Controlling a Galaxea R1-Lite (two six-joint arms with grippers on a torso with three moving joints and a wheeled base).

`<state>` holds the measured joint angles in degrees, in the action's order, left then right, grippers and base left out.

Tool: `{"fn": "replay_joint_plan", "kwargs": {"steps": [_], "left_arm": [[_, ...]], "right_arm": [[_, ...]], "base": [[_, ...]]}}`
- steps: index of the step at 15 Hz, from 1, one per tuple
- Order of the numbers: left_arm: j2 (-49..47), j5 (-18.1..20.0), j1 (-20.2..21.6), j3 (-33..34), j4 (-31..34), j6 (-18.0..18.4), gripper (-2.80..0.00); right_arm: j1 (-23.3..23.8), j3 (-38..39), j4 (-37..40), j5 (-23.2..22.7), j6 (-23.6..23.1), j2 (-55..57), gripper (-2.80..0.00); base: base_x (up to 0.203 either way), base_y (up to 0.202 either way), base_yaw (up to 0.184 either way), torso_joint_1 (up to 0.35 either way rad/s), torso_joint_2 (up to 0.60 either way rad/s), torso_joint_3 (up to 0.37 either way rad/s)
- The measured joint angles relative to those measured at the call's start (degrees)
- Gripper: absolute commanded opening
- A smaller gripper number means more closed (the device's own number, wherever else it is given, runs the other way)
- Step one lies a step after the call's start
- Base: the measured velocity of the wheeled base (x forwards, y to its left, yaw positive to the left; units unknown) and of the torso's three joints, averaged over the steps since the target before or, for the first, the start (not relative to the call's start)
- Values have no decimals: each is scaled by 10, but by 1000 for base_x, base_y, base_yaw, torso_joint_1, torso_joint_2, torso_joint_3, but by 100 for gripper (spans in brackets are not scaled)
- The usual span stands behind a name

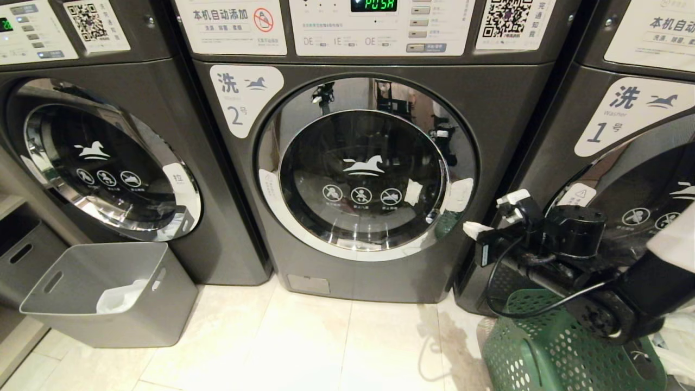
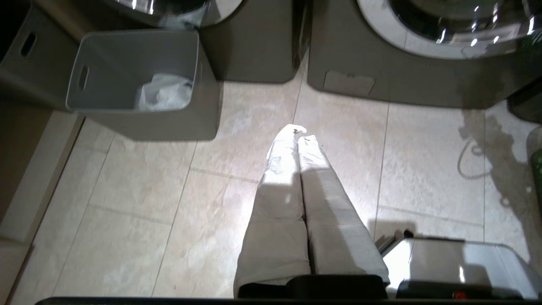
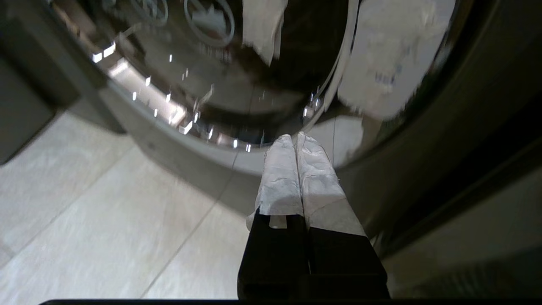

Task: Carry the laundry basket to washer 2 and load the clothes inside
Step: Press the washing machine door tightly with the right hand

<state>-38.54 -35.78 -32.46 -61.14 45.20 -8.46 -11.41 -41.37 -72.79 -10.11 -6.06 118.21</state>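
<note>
Tiled laundry floor [image 1: 326, 347], three grey washers; washer 2 [image 1: 364, 168] stands centre with its door shut, the laundry basket [image 1: 543, 347] on the floor to its right.
Right tool [image 1: 471, 229] is pinched shut, empty, near the door's right edge: best open it and hook the handle squarely. Left tool [image 2: 297, 132] is closed, empty, over the floor.

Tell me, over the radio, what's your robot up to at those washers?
Right gripper shut, empty, near washer 2's door. Left gripper shut, empty, over floor. Door closed; laundry basket down by washer 1. Nothing blocking.
</note>
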Motion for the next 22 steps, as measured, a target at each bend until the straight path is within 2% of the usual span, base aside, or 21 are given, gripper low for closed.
{"fn": "replay_joint_plan", "kwargs": {"steps": [2,4,8,12,14,16,19,22], "left_arm": [[49,19,17,-6,99,-26,-280],[88,58,44,-19,167,-48,-280],[118,149,118,-79,175,-41,-280],[138,225,209,-94,178,-19,-280],[147,237,233,-92,178,-18,-280],[157,237,239,-85,177,-18,-280],[167,237,242,-71,175,-18,-280],[166,239,248,-68,169,-17,-280]], "right_arm": [[-2,-60,-29,20,7,49,-280],[-1,-113,-32,37,12,90,-280],[1,-206,-20,71,13,152,-280],[18,-305,14,87,3,196,-280],[26,-348,24,97,-13,219,-280],[32,-373,24,130,-23,240,-280],[35,-374,25,139,-23,232,-280],[32,-224,25,124,-22,169,-280]], "base": [[0,0,0,0,0,0],[0,0,0,0,0,0],[0,0,0,0,0,0],[0,0,0,0,0,0],[0,0,0,0,0,0],[0,0,0,0,0,0],[0,0,0,0,0,0],[0,0,0,9,6,-2]]}}
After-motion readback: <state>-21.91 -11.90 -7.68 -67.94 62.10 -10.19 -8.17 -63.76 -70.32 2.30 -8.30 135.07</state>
